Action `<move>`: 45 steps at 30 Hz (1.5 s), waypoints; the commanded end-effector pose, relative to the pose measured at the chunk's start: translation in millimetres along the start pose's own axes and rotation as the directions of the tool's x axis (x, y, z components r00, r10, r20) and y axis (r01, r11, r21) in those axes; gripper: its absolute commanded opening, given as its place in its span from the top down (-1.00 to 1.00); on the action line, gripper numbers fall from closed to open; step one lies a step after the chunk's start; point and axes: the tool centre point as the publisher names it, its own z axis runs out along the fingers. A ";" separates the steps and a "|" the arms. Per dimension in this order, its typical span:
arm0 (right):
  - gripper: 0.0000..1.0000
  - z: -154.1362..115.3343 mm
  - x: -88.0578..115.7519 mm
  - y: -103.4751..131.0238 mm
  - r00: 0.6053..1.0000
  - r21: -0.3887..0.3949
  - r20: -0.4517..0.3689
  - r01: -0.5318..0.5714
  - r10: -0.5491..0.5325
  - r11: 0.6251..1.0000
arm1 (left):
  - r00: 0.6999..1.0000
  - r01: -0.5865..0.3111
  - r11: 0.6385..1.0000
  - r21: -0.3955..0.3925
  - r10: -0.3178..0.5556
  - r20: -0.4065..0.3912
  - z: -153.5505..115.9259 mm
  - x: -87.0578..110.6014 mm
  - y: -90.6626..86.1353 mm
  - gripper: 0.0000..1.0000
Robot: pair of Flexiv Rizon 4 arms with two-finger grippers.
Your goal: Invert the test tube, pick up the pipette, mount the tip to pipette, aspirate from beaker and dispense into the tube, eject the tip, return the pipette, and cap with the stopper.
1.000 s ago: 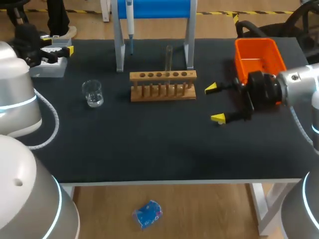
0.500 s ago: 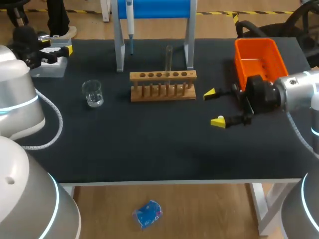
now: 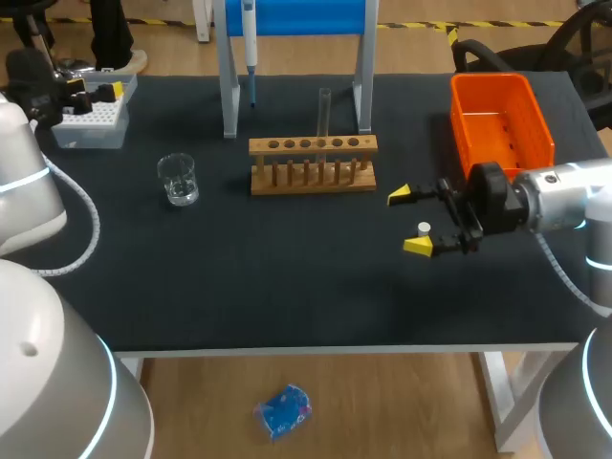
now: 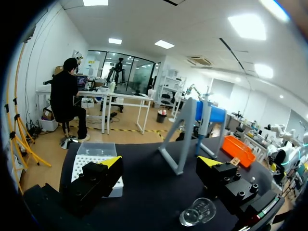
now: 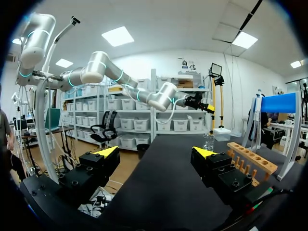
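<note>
My 2 arms are fat, rounded links in silver-white, with thin bands of cyan light ringing the joints. A ribbed grey cable hose point(image 3: 93, 218) loops beside the left arm point(image 3: 19, 182), and another trails under the right arm point(image 3: 564, 196), whose wrist point(image 3: 492, 196) is a silver-grey cylinder. The left tool point(image 4: 160, 163) and right tool point(image 3: 408, 220) each carry 2 blocky matt-black fingers point(image 5: 226, 175), studded with round socket screws point(image 5: 233, 183) and capped by bright yellow wedge tips.
</note>
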 end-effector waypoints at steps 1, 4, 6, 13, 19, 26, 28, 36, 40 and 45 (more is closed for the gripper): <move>-1.00 1.8 -0.4 1.3 1.000 0.026 -0.004 0.021 -0.021 0.999 | 1.000 0.012 1.000 -0.024 -0.012 0.001 4.6 -9.5 -1.5 -1.00; -1.00 1.8 -0.4 1.3 1.000 0.026 -0.004 0.021 -0.021 0.999 | 0.999 0.048 0.998 -0.043 -0.047 0.026 7.3 -16.3 2.5 -1.00; -1.00 1.8 -0.4 1.3 1.000 0.026 -0.004 0.021 -0.021 0.999 | 0.995 0.082 0.996 -0.048 -0.079 0.058 10.5 -23.9 7.0 -1.00; -1.00 1.8 -0.4 1.3 1.000 0.026 -0.004 0.021 -0.021 0.999 | 0.986 0.116 0.993 -0.030 -0.111 0.128 21.1 -42.3 15.3 -1.00; -1.00 1.8 -0.4 1.3 1.000 0.026 -0.004 0.021 -0.021 0.999 | 0.987 0.023 0.999 -0.037 -0.017 0.159 30.1 -63.6 22.9 -1.00; -1.00 1.8 -0.4 1.3 1.000 0.026 -0.004 0.021 -0.021 0.999 | 0.987 -0.026 0.997 -0.075 0.037 0.158 32.9 -93.3 28.4 -1.00; -1.00 1.8 -0.4 1.3 1.000 0.026 -0.004 0.021 -0.021 0.999 | 0.987 -0.047 0.994 -0.094 0.061 0.151 33.6 -102.8 30.0 -1.00; -1.00 1.8 -0.4 1.3 1.000 0.026 -0.004 0.021 -0.021 0.999 | 0.987 -0.044 0.994 -0.099 0.059 0.149 33.9 -107.6 30.8 -1.00; -1.00 1.8 -0.4 1.3 1.000 0.026 -0.004 0.021 -0.021 0.999 | 0.987 -0.044 0.994 -0.099 0.059 0.149 33.9 -107.6 30.8 -1.00; -1.00 1.8 -0.4 1.3 1.000 0.026 -0.004 0.021 -0.021 0.999 | 0.987 -0.044 0.994 -0.099 0.059 0.149 33.9 -107.6 30.8 -1.00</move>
